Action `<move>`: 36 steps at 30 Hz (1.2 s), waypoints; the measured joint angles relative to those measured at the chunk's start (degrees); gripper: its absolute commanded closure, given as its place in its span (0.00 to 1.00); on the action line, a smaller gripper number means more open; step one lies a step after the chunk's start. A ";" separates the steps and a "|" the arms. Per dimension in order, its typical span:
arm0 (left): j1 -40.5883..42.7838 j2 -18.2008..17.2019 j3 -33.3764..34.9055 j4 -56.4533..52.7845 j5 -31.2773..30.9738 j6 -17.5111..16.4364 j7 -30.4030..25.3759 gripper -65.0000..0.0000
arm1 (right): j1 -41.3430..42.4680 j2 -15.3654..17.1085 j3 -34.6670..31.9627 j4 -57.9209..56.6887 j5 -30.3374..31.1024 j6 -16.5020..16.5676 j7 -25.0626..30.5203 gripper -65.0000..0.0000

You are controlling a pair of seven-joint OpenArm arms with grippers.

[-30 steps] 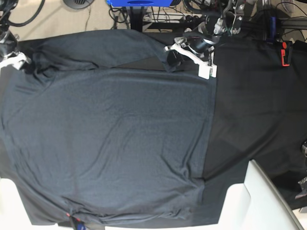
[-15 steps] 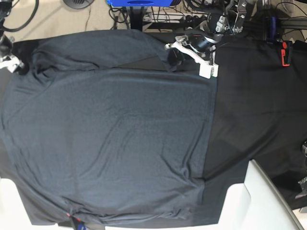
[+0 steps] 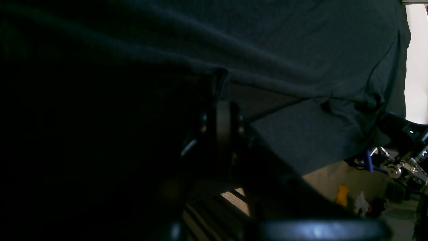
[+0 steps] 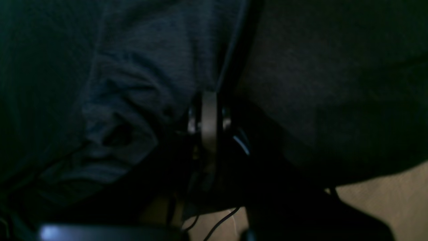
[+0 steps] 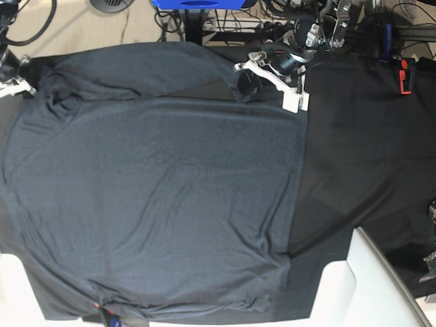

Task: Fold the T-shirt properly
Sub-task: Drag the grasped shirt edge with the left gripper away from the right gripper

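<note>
Now the right gripper [image 5: 15, 86], at the far left edge of the base view, has snapped from wide open a second ago to closed, right at the shoulder end of the T-shirt [image 5: 157, 197]; its wrist view shows the jaws pressed together where the shirt's edge meets the black tablecloth [image 5: 368, 157], with bunched grey knit just beside them, so I judge it has pinched that edge, though the dark picture does not make the hold certain. The left gripper [image 5: 294, 101] was already closed and has not changed; it sits at the shirt's upper corner by the hem, where the folded-in sleeve ends, and its wrist view shows closed jaws [image 3: 223, 100] with a fold of cloth rising at them. The shirt lies spread flat across the table, hem toward the middle, one sleeve laid along its far edge. With both far corners apparently held, the arms look ready to lift that edge and carry it over for a fold. The base view gives the whole layout but the right gripper is half cut off there; only the wrist views show the jaws at the cloth, and they show little of where the shirt lies
</note>
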 measured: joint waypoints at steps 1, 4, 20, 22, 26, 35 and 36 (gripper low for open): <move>0.00 -0.02 0.00 0.00 0.00 0.00 0.00 1.00 | 0.22 -0.02 0.07 0.00 0.42 -2.01 -1.03 0.99; -0.07 0.00 0.00 0.00 0.02 0.00 0.00 1.00 | 1.44 0.96 0.00 0.00 0.28 -3.98 -3.87 0.99; -7.26 2.05 -0.72 7.74 -0.04 0.02 13.00 1.00 | 7.32 5.73 -0.26 1.55 0.15 -5.25 -15.43 1.00; -8.92 2.29 -0.90 8.00 -0.02 0.07 14.88 1.00 | 7.89 5.79 -0.24 2.16 -0.11 -6.01 -16.94 1.00; -11.32 4.61 -2.95 8.00 0.11 0.00 17.59 1.00 | 10.36 5.86 -0.26 2.99 0.13 -8.85 -18.53 1.00; -17.81 5.68 -6.97 5.95 0.39 0.17 19.85 1.00 | 15.47 6.78 -6.54 2.64 -0.17 -14.05 -20.39 1.00; -18.45 5.70 -6.95 5.14 0.37 0.15 19.93 1.00 | 15.98 6.75 -7.72 2.64 0.04 -14.27 -19.61 1.00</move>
